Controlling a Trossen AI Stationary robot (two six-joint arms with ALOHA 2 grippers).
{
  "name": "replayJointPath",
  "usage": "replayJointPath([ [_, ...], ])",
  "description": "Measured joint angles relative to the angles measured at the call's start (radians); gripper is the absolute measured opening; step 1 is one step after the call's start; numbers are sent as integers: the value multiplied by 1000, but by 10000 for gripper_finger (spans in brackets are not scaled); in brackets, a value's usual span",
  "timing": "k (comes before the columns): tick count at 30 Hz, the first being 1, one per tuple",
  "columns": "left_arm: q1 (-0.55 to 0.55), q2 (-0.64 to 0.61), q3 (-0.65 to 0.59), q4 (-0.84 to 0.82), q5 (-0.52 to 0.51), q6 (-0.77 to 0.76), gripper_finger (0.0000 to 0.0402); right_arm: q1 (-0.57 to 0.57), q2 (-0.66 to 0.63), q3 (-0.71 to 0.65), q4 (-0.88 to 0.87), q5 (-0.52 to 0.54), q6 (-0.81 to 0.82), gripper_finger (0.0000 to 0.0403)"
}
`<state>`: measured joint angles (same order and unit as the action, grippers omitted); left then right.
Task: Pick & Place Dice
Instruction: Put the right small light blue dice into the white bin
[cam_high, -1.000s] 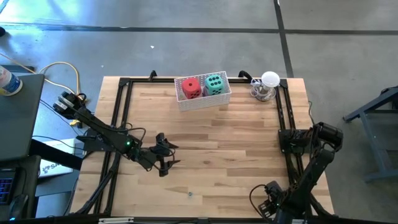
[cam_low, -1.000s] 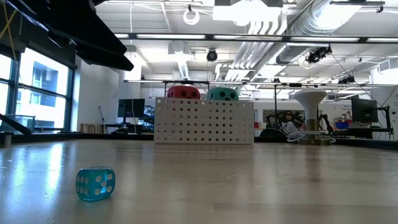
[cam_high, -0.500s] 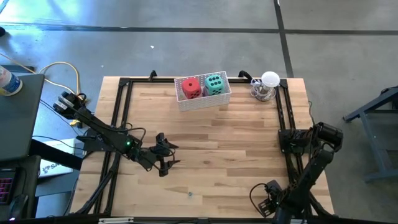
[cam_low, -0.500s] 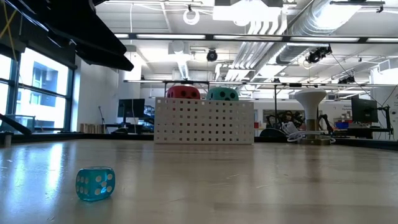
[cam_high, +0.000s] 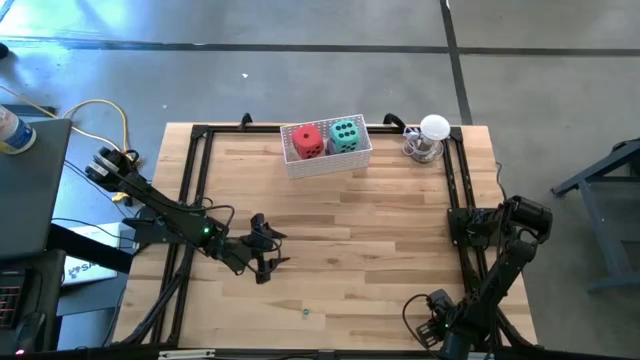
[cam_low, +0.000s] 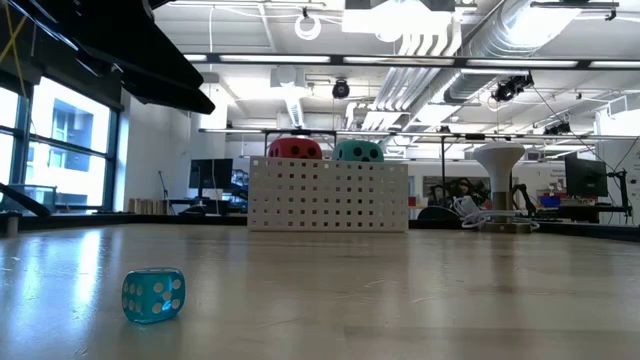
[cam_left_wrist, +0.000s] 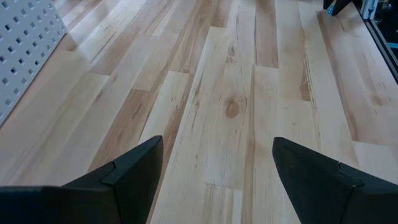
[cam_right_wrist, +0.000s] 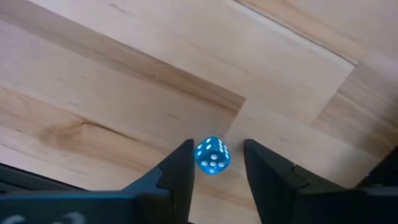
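Note:
A red die (cam_high: 308, 141) and a teal-green die (cam_high: 345, 134), both with dark pips, sit side by side in a white perforated basket (cam_high: 325, 163) at the table's far edge; their tops show above its wall (cam_low: 328, 195). The pink and purple dice are out of view. A small translucent blue die (cam_high: 306, 312) with white pips rests on the table (cam_low: 153, 296) near the near edge. My left gripper (cam_high: 268, 250) is open above the table's left-middle (cam_left_wrist: 217, 180). My right gripper (cam_high: 432, 328) is open by the near right corner; a second small blue die (cam_right_wrist: 212, 155) shows right between its fingers.
A white-topped stand (cam_high: 430, 138) occupies the far right corner. A black frame (cam_high: 195, 180) runs along the table's left, far and right edges. Bare wood (cam_high: 360, 230) spreads between the basket and the near edge. A dark arm (cam_low: 110, 50) crosses the low view's upper left.

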<state>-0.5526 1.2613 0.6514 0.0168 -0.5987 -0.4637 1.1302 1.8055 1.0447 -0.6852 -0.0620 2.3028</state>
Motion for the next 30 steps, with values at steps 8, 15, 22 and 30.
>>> replayJointPath([
  [8, 0, 0, 0, 0, 0, 0, 294, 0, 1, 0, -2, -6, -3, 85],
  [15, 0, 0, 0, 0, 0, 0, 294, -2, 1, 0, -1, -33, -6, 47],
  [22, 0, 0, 0, -1, 0, 0, 294, -10, 2, 0, 10, 72, -33, 48],
  [30, 0, 0, 0, -1, 0, 0, 294, -91, 8, 14, 46, 455, -294, 45],
])
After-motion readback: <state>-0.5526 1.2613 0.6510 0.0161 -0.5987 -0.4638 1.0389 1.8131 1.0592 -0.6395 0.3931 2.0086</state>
